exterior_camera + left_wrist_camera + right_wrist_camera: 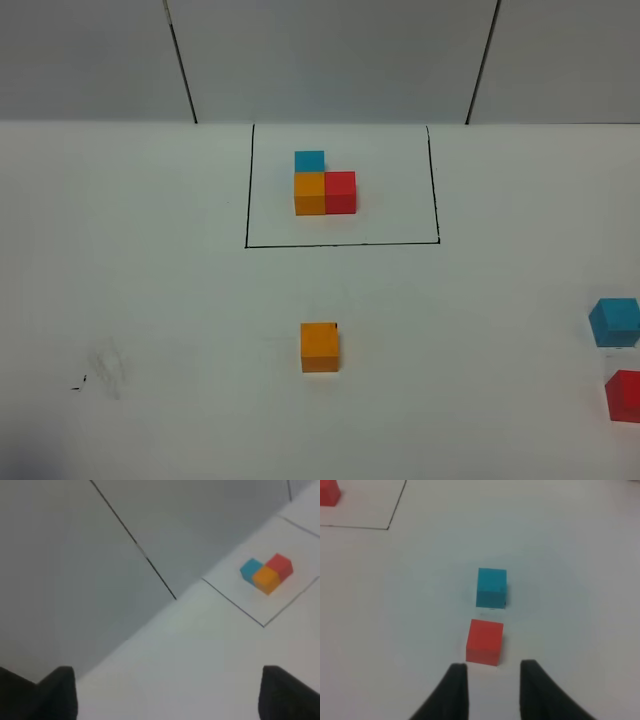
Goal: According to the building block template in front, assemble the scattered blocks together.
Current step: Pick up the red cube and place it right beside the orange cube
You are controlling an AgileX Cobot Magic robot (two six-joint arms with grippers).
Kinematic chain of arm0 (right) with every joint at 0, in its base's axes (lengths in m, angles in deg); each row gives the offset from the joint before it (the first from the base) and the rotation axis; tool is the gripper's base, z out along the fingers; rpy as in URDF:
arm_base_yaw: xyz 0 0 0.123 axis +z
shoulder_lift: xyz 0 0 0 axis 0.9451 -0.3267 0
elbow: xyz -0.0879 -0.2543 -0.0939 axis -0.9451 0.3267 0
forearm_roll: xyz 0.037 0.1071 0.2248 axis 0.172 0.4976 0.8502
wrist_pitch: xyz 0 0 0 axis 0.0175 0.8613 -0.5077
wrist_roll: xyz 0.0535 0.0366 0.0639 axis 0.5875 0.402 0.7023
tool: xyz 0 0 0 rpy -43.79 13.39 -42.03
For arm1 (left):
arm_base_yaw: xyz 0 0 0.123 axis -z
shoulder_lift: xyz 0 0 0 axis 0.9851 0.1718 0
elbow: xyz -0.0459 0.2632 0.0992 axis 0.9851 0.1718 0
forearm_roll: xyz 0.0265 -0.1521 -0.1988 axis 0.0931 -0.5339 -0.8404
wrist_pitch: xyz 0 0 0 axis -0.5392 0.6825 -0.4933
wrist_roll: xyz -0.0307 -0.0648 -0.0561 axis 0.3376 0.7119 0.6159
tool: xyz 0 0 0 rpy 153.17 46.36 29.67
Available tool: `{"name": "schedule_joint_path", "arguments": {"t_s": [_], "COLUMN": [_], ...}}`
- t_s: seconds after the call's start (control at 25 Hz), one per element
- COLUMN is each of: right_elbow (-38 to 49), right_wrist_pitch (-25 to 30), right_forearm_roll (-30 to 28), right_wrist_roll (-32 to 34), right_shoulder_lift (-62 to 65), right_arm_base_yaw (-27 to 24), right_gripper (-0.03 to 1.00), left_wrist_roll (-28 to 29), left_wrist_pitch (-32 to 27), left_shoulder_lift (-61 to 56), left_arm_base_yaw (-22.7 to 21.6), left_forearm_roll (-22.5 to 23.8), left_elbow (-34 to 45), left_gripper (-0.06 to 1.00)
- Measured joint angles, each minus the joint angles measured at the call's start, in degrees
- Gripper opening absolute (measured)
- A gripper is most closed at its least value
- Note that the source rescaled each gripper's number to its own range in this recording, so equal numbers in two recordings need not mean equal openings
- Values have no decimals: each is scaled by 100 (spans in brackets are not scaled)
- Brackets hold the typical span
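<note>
Looking down from high on a white table. Showing the building block template at the far middle, inside a thin black drawn rectangle: a tight L of blue, orange and red cubes touching one another, blue behind orange, red on orange's right.

Showing the scattered blocks nearer the camera, all outside the drawn frame. Placing the loose orange cube alone at the middle, well apart from the template. Placing the loose blue cube and the loose red cube at the far right edge, near each other but not touching, with the red one partly cut off by the picture's border.

Hovering over bare table in the left wrist view: the left gripper, spreading its dark fingers wide and gripping nothing, with the template in the distance.

Hanging just short of the loose red cube in the right wrist view: the right gripper, holding its two dark fingers apart with a clear gap, pinching nothing and not reaching around the cube, with the blue cube lying just beyond the red.
</note>
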Motion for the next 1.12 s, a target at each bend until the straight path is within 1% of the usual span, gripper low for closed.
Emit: {"name": "schedule_joint_path", "arguments": {"t_s": [0.08,0.2,0.28,0.4,0.52,0.6,0.68,0.76,0.96,1.12], "right_elbow": [0,0,0,0,0,0,0,0,0,0], "right_wrist_pitch": [0,0,0,0,0,0,0,0,0,0], "right_forearm_roll": [0,0,0,0,0,0,0,0,0,0], "right_wrist_roll": [0,0,-33,-33,-33,-33,-33,-33,0,0], "right_shoulder_lift": [0,0,0,0,0,0,0,0,0,0], "right_arm_base_yaw": [0,0,0,0,0,0,0,0,0,0], "right_gripper": [0,0,0,0,0,0,0,0,0,0], "left_wrist_roll": [0,-177,-544,-903,-956,-914,-701,-411,654,1153], "left_wrist_pitch": [0,0,0,0,0,0,0,93,229,182], "left_shoulder_lift": [-307,-666,-855,-1117,-1497,-1889,-2318,-2788,-3637,-3844], "left_arm_base_yaw": [-38,-430,-942,-1774,-2531,-2927,-3219,-3478,-4049,-4331], "left_forearm_roll": [-85,-278,-489,-986,-1621,-2000,-2317,-2469,-2480,-2473], "left_elbow": [73,436,796,1251,1629,1933,2234,2551,3390,3939], "left_gripper": [65,65,65,65,65,65,65,65,65,65]}}
